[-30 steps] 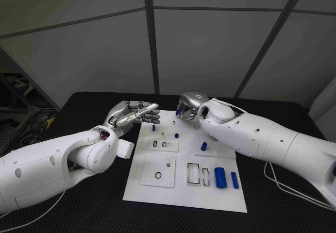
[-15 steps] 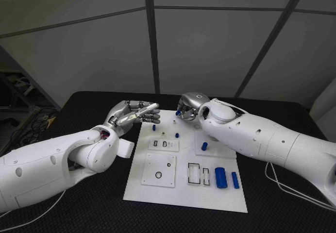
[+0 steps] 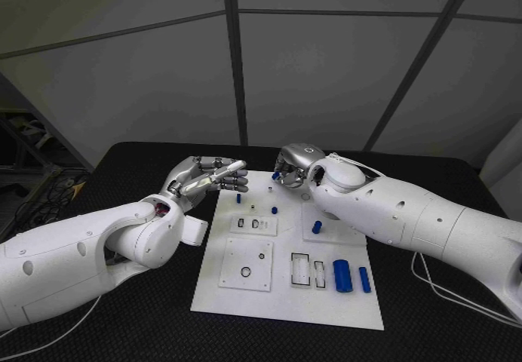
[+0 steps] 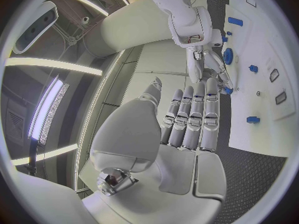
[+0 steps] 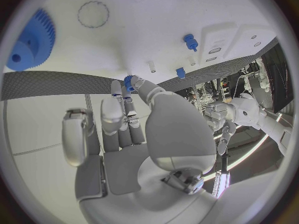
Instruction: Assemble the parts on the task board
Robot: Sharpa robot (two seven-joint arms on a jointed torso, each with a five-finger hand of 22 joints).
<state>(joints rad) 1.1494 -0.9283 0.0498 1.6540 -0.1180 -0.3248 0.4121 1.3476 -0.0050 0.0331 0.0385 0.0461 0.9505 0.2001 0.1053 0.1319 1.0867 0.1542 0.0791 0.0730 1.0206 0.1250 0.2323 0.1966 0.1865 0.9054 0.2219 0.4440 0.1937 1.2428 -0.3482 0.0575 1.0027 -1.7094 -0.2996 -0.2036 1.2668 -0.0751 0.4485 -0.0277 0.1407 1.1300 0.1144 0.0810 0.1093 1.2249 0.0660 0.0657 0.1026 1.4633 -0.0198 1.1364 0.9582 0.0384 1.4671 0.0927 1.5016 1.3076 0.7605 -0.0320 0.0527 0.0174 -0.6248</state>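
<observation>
Meanwhile, the left robot hand [image 3: 207, 178] hovered over the far left edge of the task board [image 3: 285, 302], its fingers [image 4: 193, 119] side by side, nearly straight and holding nothing. The right robot hand [image 3: 293, 166] sat at the board's far edge, pinching a small blue part [image 5: 128, 82] between thumb and fingertip. Other blue parts [image 3: 342, 275] lay on the board, which rested on the black counter [image 3: 435, 317].

We found no text, label, brand, number or sign that could be read in any view; the task board [image 3: 285, 298] carried only outlined shapes, and nothing written showed on the arms.
</observation>
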